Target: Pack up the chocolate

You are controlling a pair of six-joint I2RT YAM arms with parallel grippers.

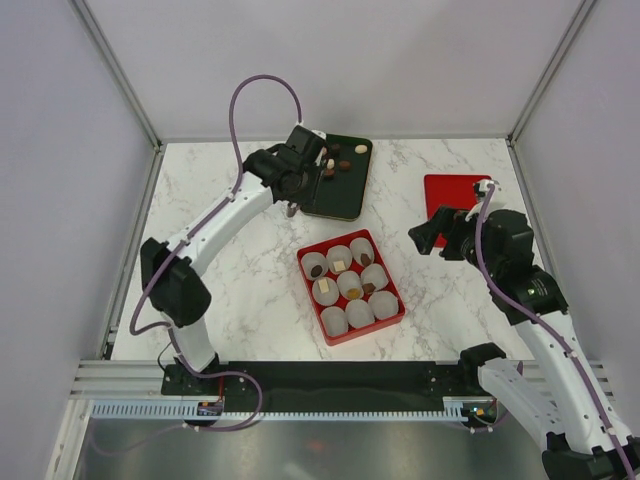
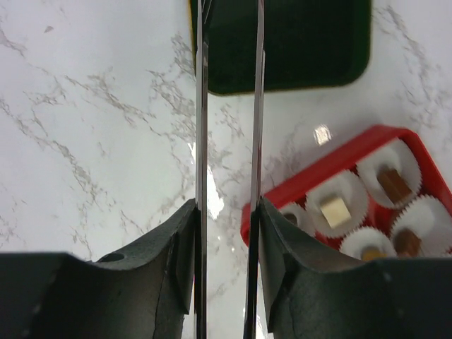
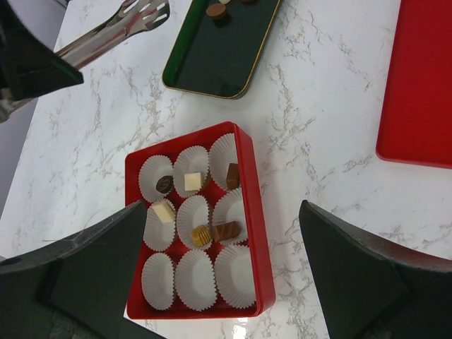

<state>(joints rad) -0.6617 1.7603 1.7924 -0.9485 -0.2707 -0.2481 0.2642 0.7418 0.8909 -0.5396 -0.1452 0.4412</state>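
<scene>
The table (image 1: 230, 290) I work at is white marble with grey veins, and it runs from my two bases at the near edge to the back wall. Three things lie flat on it. A red box (image 1: 372, 330) sits near the middle, turned a little askew. A dark tray (image 1: 340, 195) with a thin gold edge lies behind it, close but not touching. A flat red panel (image 1: 450, 190) lies off to my right, well apart from both.
</scene>
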